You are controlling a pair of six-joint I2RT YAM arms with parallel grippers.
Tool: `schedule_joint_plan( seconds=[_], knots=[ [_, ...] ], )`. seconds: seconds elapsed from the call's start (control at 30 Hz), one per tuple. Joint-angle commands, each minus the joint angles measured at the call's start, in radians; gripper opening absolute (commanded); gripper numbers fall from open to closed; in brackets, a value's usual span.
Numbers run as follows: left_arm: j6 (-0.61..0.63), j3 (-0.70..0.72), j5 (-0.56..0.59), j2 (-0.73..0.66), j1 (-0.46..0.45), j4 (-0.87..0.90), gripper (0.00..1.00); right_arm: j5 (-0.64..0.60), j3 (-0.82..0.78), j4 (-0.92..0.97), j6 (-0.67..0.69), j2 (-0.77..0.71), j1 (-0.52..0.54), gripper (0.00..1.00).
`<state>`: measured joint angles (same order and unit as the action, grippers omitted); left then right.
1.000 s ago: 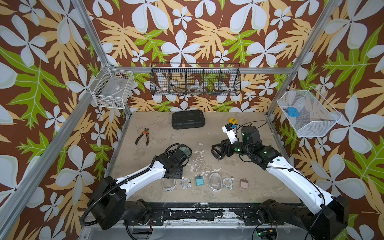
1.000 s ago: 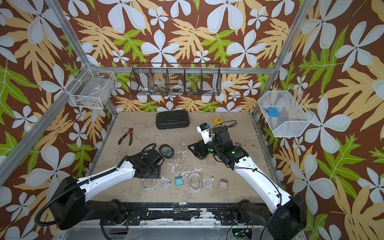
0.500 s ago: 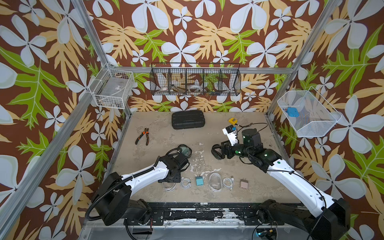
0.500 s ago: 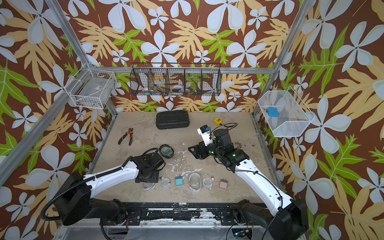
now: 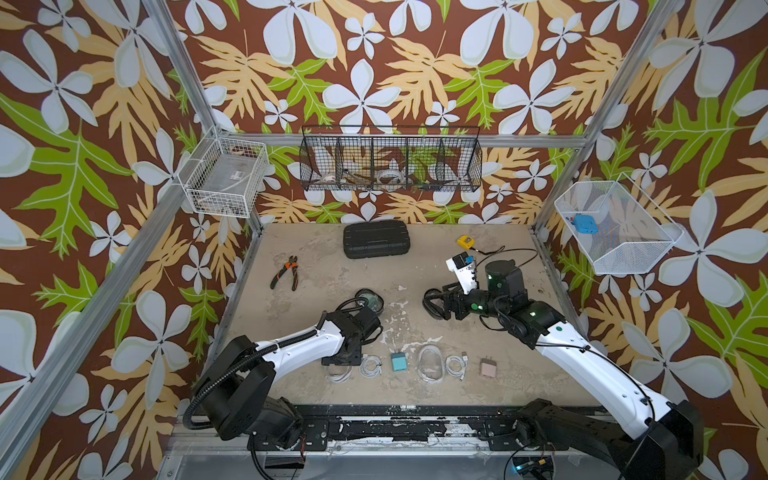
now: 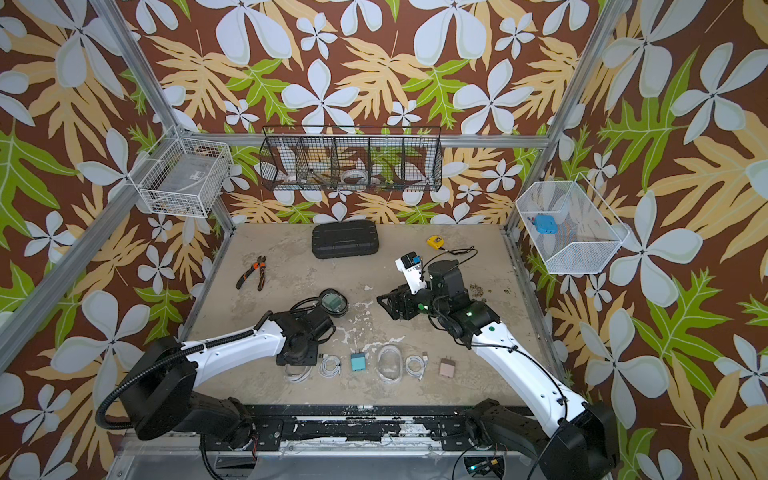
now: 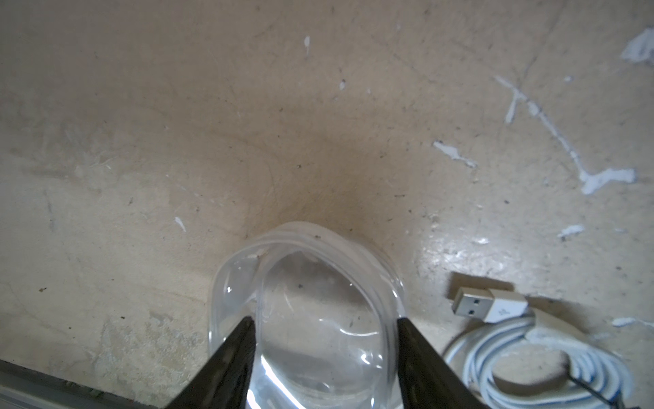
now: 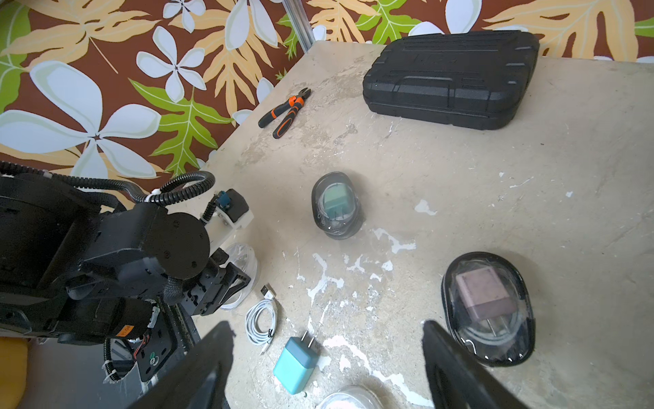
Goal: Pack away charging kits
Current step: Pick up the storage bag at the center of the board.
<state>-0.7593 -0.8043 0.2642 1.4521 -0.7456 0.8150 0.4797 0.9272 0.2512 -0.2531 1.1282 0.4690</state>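
Clear case (image 7: 318, 283): flat on the table (image 5: 324, 270), at the left-arm end of the front row, directly under the left gripper (image 7: 323, 327).
Long axis: runs out ahead between the fingers (image 7: 240, 354), so they span its narrow width.
Left grip: fingers hug both sides — a firm pinch? Can't tell.
Right gripper (image 8: 327, 327): spread wide, empty — well apart.

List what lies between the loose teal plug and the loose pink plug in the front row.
Two things, in both top views: after the teal plug comes a clear oval case, then a coiled white cable, before the pink plug.
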Motion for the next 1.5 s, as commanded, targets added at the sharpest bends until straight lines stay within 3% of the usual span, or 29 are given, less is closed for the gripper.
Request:
schedule_joint_plan(
  seconds=[0.0,0.4,0.7,0.77,0.8,0.93,1.2,1.37,1.47],
  knots=[
    [-0.007,0.005,0.009,0.000,-0.004,0.003,0.57,0.007,-0.001,-0.029,0.007,-0.001,0.000,0.84],
    [0.007,0.014,0.001,0.008,-0.020,-0.014,0.46,0.014,-0.019,-0.041,-0.002,-0.018,0.001,0.84],
    [0.009,0.016,-0.002,-0.011,-0.024,-0.013,0.29,0.027,-0.022,-0.049,-0.011,-0.019,0.000,0.84],
    [0.012,0.016,-0.009,-0.015,-0.024,-0.019,0.22,0.028,-0.020,-0.049,-0.012,-0.018,0.000,0.84],
    [0.007,0.013,0.004,-0.015,-0.026,-0.012,0.00,0.030,-0.020,-0.049,-0.014,-0.018,0.000,0.84],
    [0.019,-0.008,0.039,-0.004,-0.027,0.018,0.00,0.033,-0.025,-0.049,-0.017,-0.018,0.001,0.83],
    [0.040,-0.023,-0.004,-0.062,-0.027,0.009,0.00,0.081,-0.023,-0.044,-0.024,0.010,0.010,0.80],
    [0.078,-0.030,-0.111,-0.111,-0.024,-0.037,0.00,0.014,-0.031,-0.014,-0.016,0.038,0.140,0.71],
    [0.078,-0.003,-0.166,-0.138,-0.021,-0.106,0.00,-0.009,-0.064,-0.045,-0.050,0.070,0.246,0.58]
  ],
)
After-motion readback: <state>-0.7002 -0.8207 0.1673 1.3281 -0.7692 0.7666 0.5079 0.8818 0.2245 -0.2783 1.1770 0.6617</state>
